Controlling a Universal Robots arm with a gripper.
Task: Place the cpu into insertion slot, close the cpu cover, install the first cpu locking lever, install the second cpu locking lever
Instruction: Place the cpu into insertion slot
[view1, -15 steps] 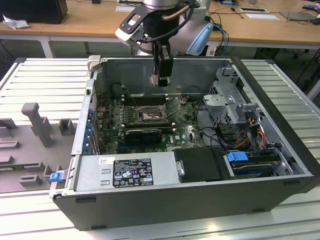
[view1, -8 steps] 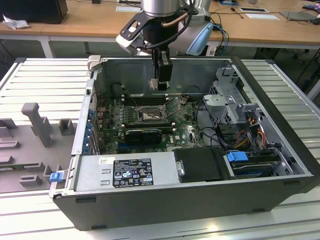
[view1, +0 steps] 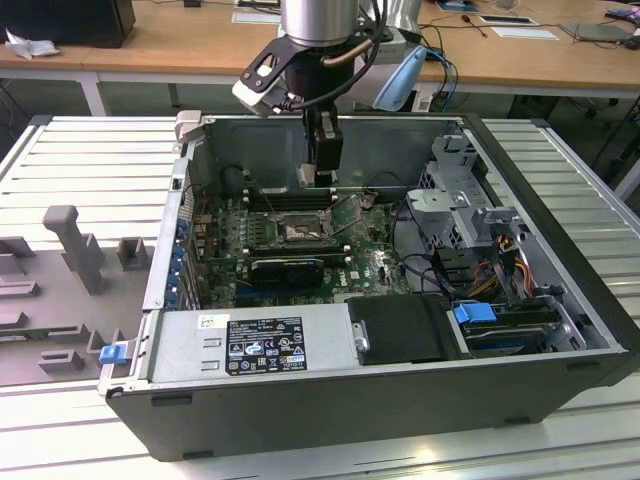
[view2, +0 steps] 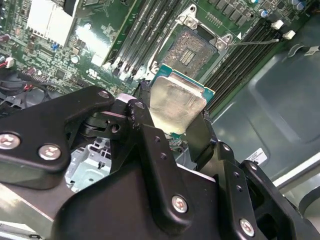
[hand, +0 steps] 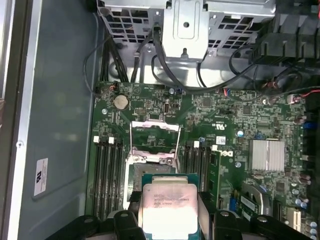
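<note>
My gripper (view1: 320, 172) hangs inside the open computer case, shut on the cpu (view2: 175, 107), a flat silver-faced chip with a green edge. In the first wrist view the cpu (hand: 167, 210) sits between the black fingers (hand: 222, 222), just above the near edge of the insertion slot (hand: 134, 175). The second wrist view shows the insertion slot (view2: 191, 50) bare, its dark pin field uncovered. The cpu cover (hand: 155, 125) is flipped open on the slot's far side, toward the drive cage. A thin wire lever (view2: 255, 42) lies loose beside the slot.
The green motherboard (view1: 370, 255) lies on the case floor, with long black memory slots (hand: 107, 175) on both sides of the socket. A power supply (view1: 260, 345), a black shroud (view1: 405, 330), a drive cage (view1: 460, 190) and cables ring the board. Case walls (view1: 330, 405) enclose the space.
</note>
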